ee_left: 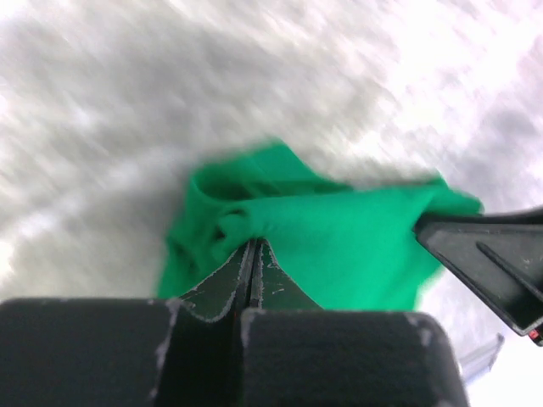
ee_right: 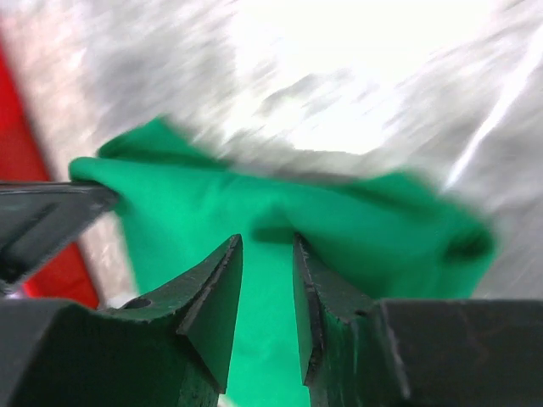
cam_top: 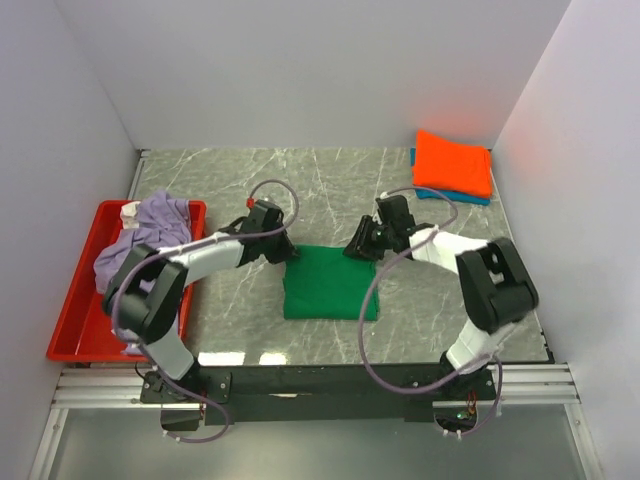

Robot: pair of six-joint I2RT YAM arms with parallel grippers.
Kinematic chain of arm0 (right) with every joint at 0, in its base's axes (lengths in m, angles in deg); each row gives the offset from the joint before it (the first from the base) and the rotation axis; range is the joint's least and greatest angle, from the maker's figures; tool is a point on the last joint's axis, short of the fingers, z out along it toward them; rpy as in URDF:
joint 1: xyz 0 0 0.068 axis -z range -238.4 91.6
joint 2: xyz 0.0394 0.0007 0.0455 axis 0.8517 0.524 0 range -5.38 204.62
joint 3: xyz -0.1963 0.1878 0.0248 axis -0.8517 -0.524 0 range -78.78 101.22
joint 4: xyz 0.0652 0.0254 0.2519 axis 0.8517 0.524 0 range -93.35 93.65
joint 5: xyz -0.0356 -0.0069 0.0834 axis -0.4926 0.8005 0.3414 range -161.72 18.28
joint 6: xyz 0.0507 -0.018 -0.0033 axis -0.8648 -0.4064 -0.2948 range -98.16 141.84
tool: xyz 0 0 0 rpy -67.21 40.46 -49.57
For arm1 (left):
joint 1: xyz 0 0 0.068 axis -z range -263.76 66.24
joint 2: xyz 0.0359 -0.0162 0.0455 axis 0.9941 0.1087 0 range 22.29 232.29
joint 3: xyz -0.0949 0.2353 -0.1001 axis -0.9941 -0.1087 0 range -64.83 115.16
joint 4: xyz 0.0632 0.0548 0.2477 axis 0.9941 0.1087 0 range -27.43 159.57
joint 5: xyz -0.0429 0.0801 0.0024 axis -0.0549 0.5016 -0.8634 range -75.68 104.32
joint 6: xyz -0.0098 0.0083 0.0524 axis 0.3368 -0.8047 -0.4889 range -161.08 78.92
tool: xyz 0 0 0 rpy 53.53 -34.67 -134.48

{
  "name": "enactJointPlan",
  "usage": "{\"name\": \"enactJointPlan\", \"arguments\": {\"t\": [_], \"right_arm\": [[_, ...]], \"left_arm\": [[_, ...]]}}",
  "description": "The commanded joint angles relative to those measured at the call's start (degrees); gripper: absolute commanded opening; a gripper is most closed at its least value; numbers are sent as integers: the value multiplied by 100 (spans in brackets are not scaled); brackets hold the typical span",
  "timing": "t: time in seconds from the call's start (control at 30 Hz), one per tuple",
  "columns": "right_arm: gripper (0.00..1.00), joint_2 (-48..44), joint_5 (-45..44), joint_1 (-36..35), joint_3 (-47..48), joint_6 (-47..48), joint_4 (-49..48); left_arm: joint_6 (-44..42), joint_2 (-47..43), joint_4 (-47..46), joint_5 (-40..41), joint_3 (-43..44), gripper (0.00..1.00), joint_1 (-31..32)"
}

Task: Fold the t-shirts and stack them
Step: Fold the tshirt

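Observation:
A bright green t-shirt (cam_top: pixel 330 285) lies folded in a rough square at the table's middle. At its far left corner my left gripper (cam_top: pixel 288 252) is shut, and the cloth (ee_left: pixel 339 246) puckers at its tips (ee_left: pixel 254 244). My right gripper (cam_top: pixel 358 250) is at the far right corner. It stands open (ee_right: pixel 267 242), jaws apart, with green cloth (ee_right: pixel 356 229) showing between and behind them. An orange t-shirt (cam_top: pixel 453 163) lies folded on a blue one (cam_top: pixel 455 196) at the far right. The lavender t-shirt (cam_top: pixel 150 232) is heaped in the tray.
A red plastic tray (cam_top: pixel 75 310) stands along the table's left side. White walls close in the left, back and right. The arms' bases and a metal rail (cam_top: pixel 320 385) run along the near edge.

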Motion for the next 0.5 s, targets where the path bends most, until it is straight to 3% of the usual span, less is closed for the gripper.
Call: {"name": "enactJointPlan", "arguments": {"t": [0.0,0.27,0.47], "right_arm": [[37,611,185,296,342,162,-14],[37,1034,467,622,387,294,-15],[37,350,353,675,282,408,248]], "left_arm": [[-225,469,-75,36,467,1,-303],[-146,945,-303,-324,434,1,-611],[-268,621,-163,-307,468,1,-620]]}}
